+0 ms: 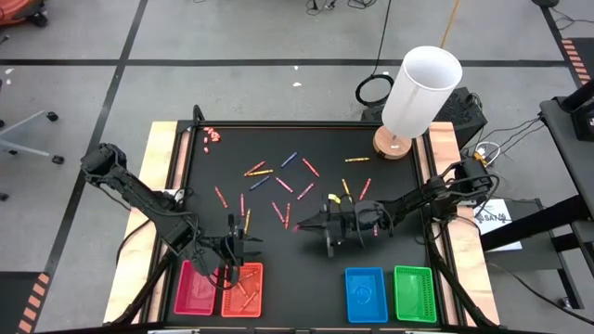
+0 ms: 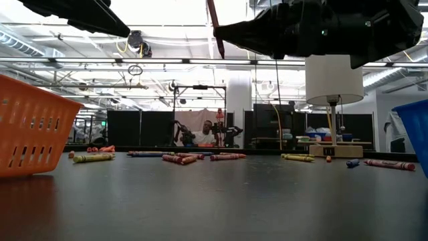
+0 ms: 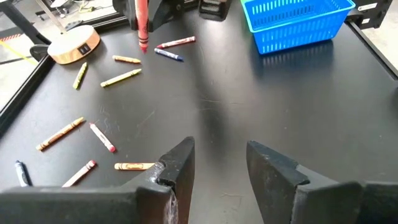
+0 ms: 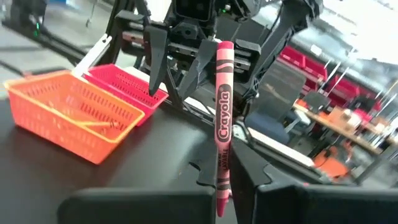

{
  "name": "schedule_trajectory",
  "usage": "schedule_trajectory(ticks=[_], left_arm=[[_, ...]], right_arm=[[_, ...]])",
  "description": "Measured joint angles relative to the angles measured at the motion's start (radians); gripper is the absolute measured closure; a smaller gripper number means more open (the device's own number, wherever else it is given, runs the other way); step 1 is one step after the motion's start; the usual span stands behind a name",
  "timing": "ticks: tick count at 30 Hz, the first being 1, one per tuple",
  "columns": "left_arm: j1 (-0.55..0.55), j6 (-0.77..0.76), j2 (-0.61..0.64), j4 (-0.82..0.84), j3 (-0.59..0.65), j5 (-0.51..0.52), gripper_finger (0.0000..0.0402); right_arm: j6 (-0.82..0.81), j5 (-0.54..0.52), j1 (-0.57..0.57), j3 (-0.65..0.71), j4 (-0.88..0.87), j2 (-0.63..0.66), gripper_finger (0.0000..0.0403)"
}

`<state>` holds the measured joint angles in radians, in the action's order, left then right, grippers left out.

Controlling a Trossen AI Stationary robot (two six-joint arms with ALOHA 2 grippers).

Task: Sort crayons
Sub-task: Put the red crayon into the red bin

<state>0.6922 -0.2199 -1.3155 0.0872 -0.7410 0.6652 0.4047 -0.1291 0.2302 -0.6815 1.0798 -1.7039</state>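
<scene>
Several crayons (image 1: 283, 184) lie scattered flat on the black table top (image 1: 390, 241), and a few lie in the orange tray (image 1: 243, 289). My right gripper (image 1: 302, 226) is over the table's middle, shut on a red crayon (image 4: 222, 118). The crayon also shows in the low view (image 2: 216, 33) and in the left wrist view (image 3: 142, 25). My left gripper (image 3: 217, 165) hangs above the far edge of the orange tray, open, with nothing between its fingers. My right gripper pinches the red crayon between its two fingers, below the crayon's middle and near its lower end (image 4: 219, 186). The fingers point level, coming from the table's right side, and lie across the crayon. It stands almost upright, lifted well clear of the table.
Along the near edge stand a pink-red tray (image 1: 197, 288), the orange tray, a blue tray (image 1: 366, 294) and a green tray (image 1: 415, 293). A white-shaded lamp (image 1: 419, 93) on a wooden base stands at the far right. Small pink bits (image 1: 212, 135) lie at the far left.
</scene>
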Motion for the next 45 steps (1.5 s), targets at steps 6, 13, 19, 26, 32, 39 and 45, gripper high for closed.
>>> schedule_trajectory(ticks=[6,13,19,26,32,39,45], left_arm=[[0.0,0.0,0.0,0.0,0.0,0.003,0.0256],[0.0,0.002,0.0,-0.001,0.0,0.007,0.0256],[-0.004,0.023,0.0,-0.007,0.0,0.031,0.0256],[-0.043,0.02,0.0,-0.012,0.0,0.033,0.0256],[-0.08,0.023,0.0,-0.054,0.0,0.033,0.0256],[-0.132,0.025,0.0,-0.217,0.0,0.051,0.0256],[-0.17,0.073,-0.018,-0.35,0.0,0.046,0.0255]], right_arm=[[-0.164,0.0,0.0,0.0,-0.015,0.0,0.0399],[-0.312,0.0,0.0,0.0,-0.023,0.0,0.0399],[-0.44,0.0,0.0,0.0,-0.023,0.0,0.0399],[-0.561,0.0,0.0,0.0,-0.023,0.0,0.0399],[-0.577,0.0,0.0,0.0,-0.038,0.0,0.0398],[-0.569,0.0,0.0,0.0,-0.057,0.0,0.0398],[-0.527,-0.001,0.0,0.0,-0.052,0.0,0.0398]])
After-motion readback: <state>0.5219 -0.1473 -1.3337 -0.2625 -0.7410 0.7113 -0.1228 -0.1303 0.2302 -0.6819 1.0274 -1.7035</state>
